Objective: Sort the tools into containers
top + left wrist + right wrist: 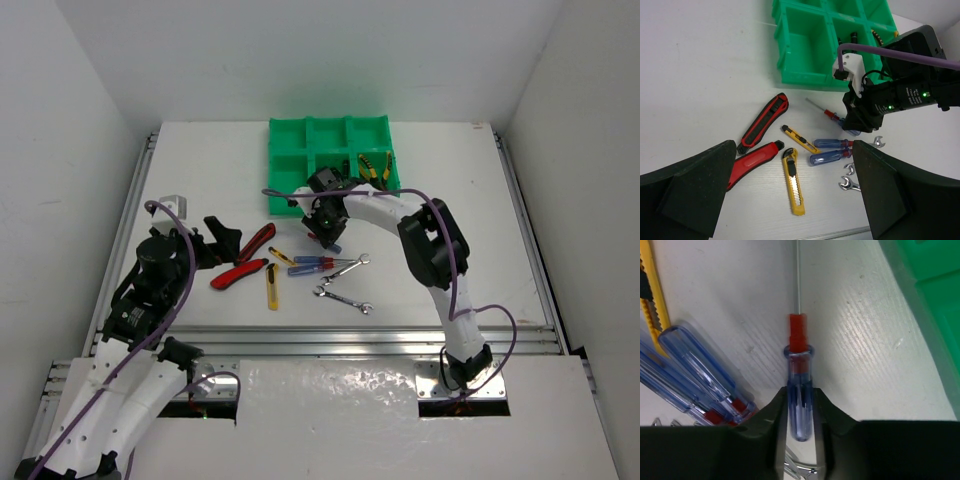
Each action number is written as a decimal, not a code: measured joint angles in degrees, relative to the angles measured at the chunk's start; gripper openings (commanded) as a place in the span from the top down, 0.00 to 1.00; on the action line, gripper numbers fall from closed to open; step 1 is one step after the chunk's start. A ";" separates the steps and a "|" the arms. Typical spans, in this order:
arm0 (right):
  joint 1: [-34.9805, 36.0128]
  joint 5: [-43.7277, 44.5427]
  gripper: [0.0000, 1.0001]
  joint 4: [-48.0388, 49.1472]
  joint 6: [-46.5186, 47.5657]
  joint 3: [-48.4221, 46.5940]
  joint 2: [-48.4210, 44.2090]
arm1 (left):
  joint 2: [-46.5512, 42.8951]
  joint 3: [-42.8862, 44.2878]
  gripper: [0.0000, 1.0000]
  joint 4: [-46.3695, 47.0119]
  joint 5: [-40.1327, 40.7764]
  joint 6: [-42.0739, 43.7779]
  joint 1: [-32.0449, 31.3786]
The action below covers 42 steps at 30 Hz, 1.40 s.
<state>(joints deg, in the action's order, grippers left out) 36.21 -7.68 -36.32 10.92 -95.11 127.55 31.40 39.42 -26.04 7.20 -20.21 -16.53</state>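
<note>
My right gripper [800, 416] is shut on the blue handle of a red-collared screwdriver [799, 385] that lies on the table, shaft pointing away, just in front of the green containers [932, 315]. From above, the right gripper [328, 233] sits at the tray's [288, 160] near edge. Yellow-handled pliers [373, 166] lie in one compartment. My left gripper [793, 152] is open, raised and aimed toward a yellow box cutter [794, 182] and holding nothing. Two red-black utility knives [764, 122] [753, 160], another yellow cutter [800, 139], two blue screwdrivers [832, 150] and silver wrenches [345, 298] lie between the arms.
A small white cable mount sits on my left wrist. The white walls close in on both sides. Purple cables loop over the right arm [430, 245] near the tray.
</note>
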 measured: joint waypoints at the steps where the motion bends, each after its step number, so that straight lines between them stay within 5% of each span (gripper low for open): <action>1: 0.02 0.04 0.81 0.00 0.04 0.00 0.02 | 0.00 0.00 0.00 0.00 -0.02 0.04 0.00; 9: 0.31 0.44 0.89 1.31 0.00 2.97 -2.73 | -0.02 0.00 0.00 0.00 -0.02 0.22 0.00; 18: 0.68 -2.86 0.89 3.80 -1.20 7.19 -19.91 | 0.00 0.00 0.00 0.02 0.02 0.22 0.00; 25: 0.39 2.58 0.87 8.15 -13.77 -13.92 -7.26 | 1.49 0.00 0.00 -0.02 0.02 0.24 0.00; 29: -0.22 5.03 0.74 9.31 -18.36 -28.44 5.25 | 2.16 0.00 0.00 -0.09 -0.02 0.31 0.00; 32: -0.66 6.12 0.63 9.70 -20.44 -30.93 9.53 | 2.47 0.00 0.00 -0.09 -0.13 0.42 0.00; 37: -1.49 6.93 0.20 10.67 -21.79 -29.64 10.19 | 3.17 0.00 0.00 -0.07 -0.74 0.46 0.00; 42: -2.05 7.52 0.18 10.62 -21.00 -29.44 8.59 | 7.08 0.92 0.04 -1.16 -1.03 0.72 -0.13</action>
<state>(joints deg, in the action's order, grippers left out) 34.15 -0.16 -25.69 -10.09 -124.55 136.14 38.48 40.34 -27.20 6.17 -19.49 -16.67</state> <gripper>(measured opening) 0.811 0.979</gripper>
